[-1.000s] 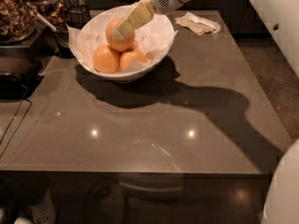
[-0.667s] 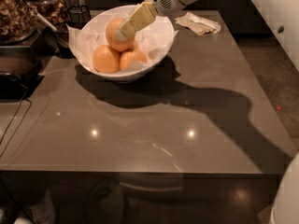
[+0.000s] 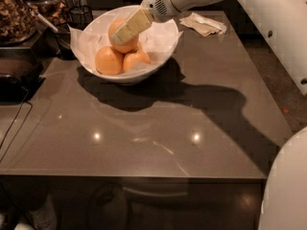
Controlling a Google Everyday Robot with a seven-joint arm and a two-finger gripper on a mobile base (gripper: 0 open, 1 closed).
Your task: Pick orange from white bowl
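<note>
The white bowl, lined with crinkled white paper, stands at the table's far left. It holds three orange fruits. The orange, paler and biggest, sits on top of the two deeper-orange ones. My gripper reaches down into the bowl from the upper right and is open in front of the top orange, covering part of it. The orange rests on the other fruits.
A crumpled paper napkin lies at the table's far right. Dark containers and jars stand left of the bowl, and a black cable runs down the left side. The table's front edge is near me.
</note>
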